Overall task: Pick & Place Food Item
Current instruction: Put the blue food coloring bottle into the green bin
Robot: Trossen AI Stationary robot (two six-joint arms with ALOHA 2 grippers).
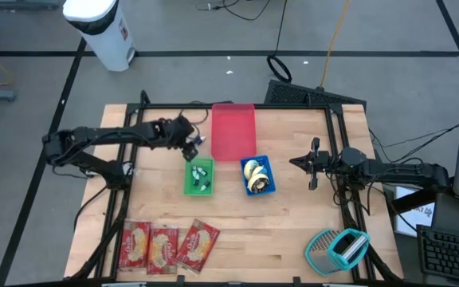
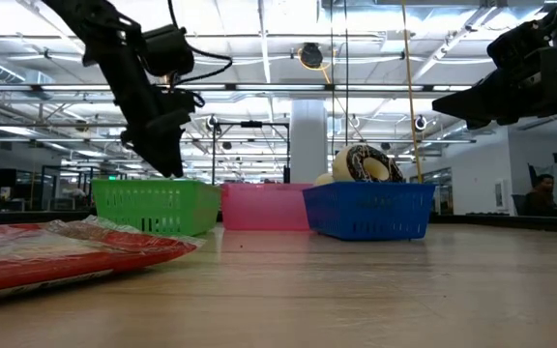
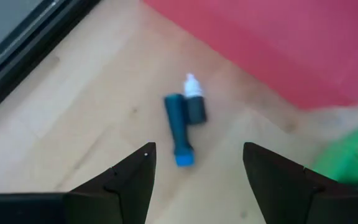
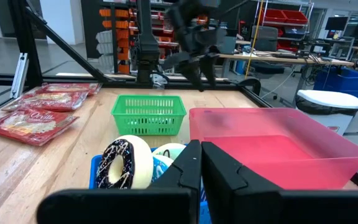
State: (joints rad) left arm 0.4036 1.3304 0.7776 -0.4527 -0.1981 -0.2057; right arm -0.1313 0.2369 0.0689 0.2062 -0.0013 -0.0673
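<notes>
Hovering my left gripper, fingers spread, over a small blue item lying on the table at nine o'clock of the pink bin, just above the green basket. Right gripper pressed together, waiting at three o'clock of the blue basket.

Pale script lettering is seen on the red snack packets lying on the table, but no word can be made out with certainty. A label is carried by the white bin, too small to be read. No other text is legible.
</notes>
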